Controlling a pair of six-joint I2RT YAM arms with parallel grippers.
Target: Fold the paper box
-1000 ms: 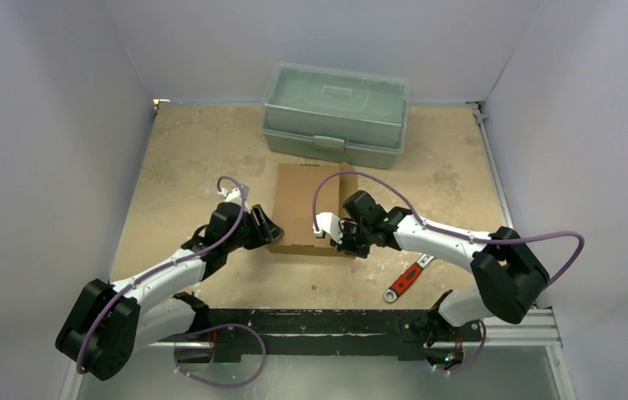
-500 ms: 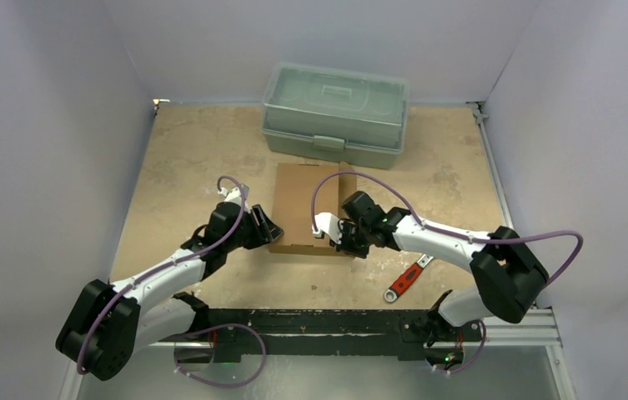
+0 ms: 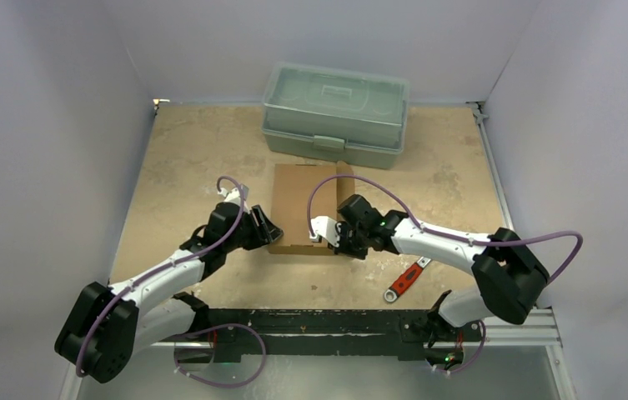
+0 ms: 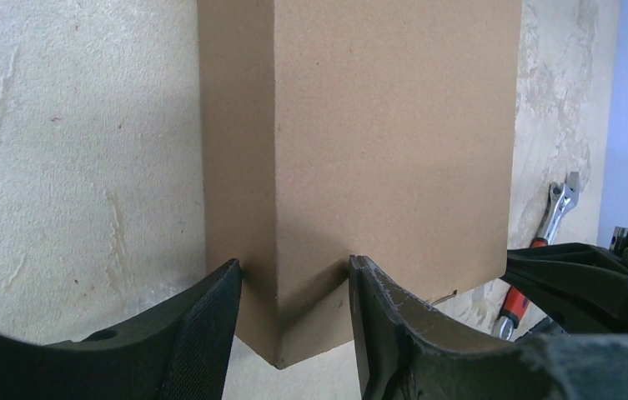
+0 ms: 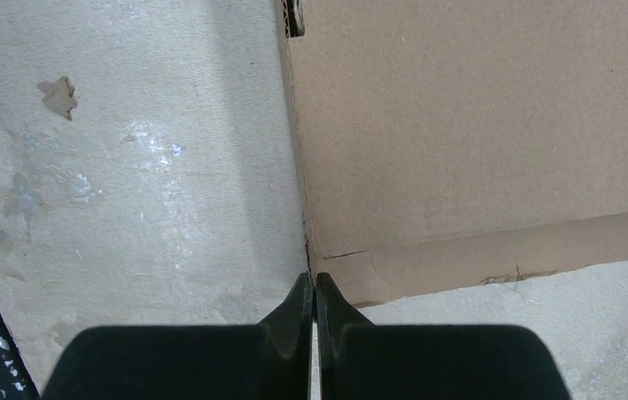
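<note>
The paper box (image 3: 303, 207), plain brown cardboard, lies in the middle of the table with its top face closed. My left gripper (image 3: 270, 236) straddles its near left corner. In the left wrist view one finger is at the left side wall of the paper box (image 4: 394, 125) and the other on its top face. My right gripper (image 3: 344, 247) is shut at the near right corner. Its closed tips (image 5: 314, 282) touch the corner edge of the paper box (image 5: 477, 117), with nothing between them.
A grey-green plastic toolbox (image 3: 335, 115) stands just behind the cardboard. A red-handled wrench (image 3: 406, 279) lies on the table under my right arm and also shows as the wrench (image 4: 556, 208) in the left wrist view. Walls enclose the table on three sides.
My right gripper has slid slightly left along the box's near right corner, and the box's right side has shifted with it. The left arm has stayed put.
</note>
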